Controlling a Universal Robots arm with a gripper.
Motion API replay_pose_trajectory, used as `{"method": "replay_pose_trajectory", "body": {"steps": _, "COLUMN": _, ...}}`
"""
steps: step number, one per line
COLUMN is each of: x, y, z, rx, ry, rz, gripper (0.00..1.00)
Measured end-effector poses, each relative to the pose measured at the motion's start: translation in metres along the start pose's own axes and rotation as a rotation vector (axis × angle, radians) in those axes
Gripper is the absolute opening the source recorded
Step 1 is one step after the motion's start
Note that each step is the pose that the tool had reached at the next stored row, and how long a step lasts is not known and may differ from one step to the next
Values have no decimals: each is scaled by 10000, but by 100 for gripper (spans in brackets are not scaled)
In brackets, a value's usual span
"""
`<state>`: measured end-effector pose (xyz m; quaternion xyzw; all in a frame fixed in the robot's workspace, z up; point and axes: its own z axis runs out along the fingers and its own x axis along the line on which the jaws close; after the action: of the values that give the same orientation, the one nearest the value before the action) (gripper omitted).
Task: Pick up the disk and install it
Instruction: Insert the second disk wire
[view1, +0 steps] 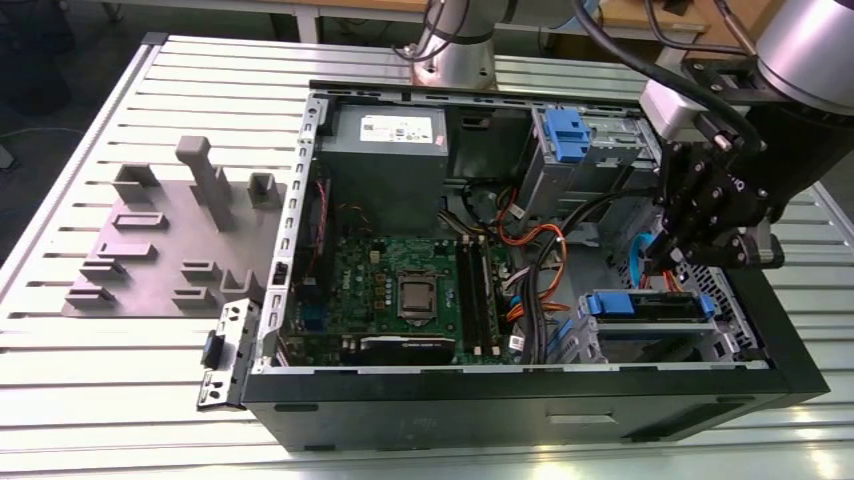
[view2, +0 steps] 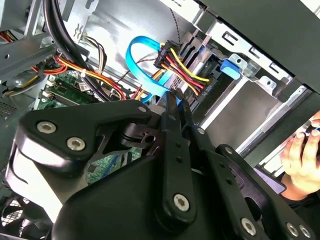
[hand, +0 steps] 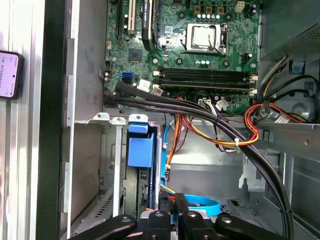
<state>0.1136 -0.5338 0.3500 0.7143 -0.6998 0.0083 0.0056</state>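
The disk (view1: 647, 305) sits in the drive bay at the exterior view's lower right corner of the open computer case (view1: 534, 400). Only its blue-framed edge shows; the label is hidden. In the first wrist view the carrier's blue end (hand: 140, 149) stands in the bay slot, and in the second wrist view a blue tab (view2: 230, 67) pokes out of the bay. My gripper (view1: 687, 262) hangs inside the case just above the disk, beside a blue data cable (view2: 142, 65). Its black fingers (view2: 172, 107) are shut together, with nothing seen between them.
Red, yellow and orange cables (view1: 527, 250) and thick black cables (hand: 210, 112) cross the case near the gripper. The motherboard (view1: 400, 290) and the grey power supply (view1: 387, 150) lie to the exterior view's left. A grey fixture (view1: 160, 240) sits on the slatted table. A hand (view2: 305, 155) is outside the case.
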Motion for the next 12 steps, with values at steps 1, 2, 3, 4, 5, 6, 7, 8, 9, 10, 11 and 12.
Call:
{"method": "replay_pose_trajectory", "body": {"steps": 1, "x": 12, "y": 9, "z": 2, "rx": 1, "ry": 1, "rz": -21, "gripper": 16}}
{"method": "replay_pose_trajectory", "body": {"steps": 2, "x": 23, "y": 20, "z": 5, "rx": 3, "ry": 1, "rz": -40, "gripper": 16}}
{"method": "replay_pose_trajectory", "body": {"steps": 3, "x": 33, "y": 29, "z": 9, "rx": 7, "ry": 0, "rz": -55, "gripper": 16}}
{"method": "replay_pose_trajectory", "body": {"steps": 4, "x": 37, "y": 37, "z": 11, "rx": 15, "ry": -1, "rz": -58, "gripper": 16}}
{"method": "replay_pose_trajectory", "body": {"steps": 5, "x": 38, "y": 42, "z": 13, "rx": 33, "ry": 1, "rz": -58, "gripper": 16}}
{"method": "replay_pose_trajectory", "body": {"steps": 6, "x": 46, "y": 50, "z": 14, "rx": 53, "ry": 1, "rz": -58, "gripper": 16}}
{"method": "replay_pose_trajectory", "body": {"steps": 7, "x": 70, "y": 59, "z": 22, "rx": 66, "ry": -53, "rz": -58, "gripper": 16}}
{"method": "replay_pose_trajectory", "body": {"steps": 8, "x": 84, "y": 63, "z": 26, "rx": 71, "ry": -135, "rz": -58, "gripper": 16}}
{"method": "replay_pose_trajectory", "body": {"steps": 9, "x": 95, "y": 67, "z": 28, "rx": 76, "ry": -261, "rz": -57, "gripper": 16}}
{"method": "replay_pose_trajectory", "body": {"steps": 10, "x": 104, "y": 71, "z": 28, "rx": 82, "ry": -422, "rz": -56, "gripper": 16}}
{"method": "replay_pose_trajectory", "body": {"steps": 11, "x": 112, "y": 73, "z": 30, "rx": 90, "ry": -540, "rz": -55, "gripper": 16}}
{"method": "replay_pose_trajectory", "body": {"steps": 12, "x": 120, "y": 76, "z": 33, "rx": 99, "ry": -609, "rz": -53, "gripper": 16}}
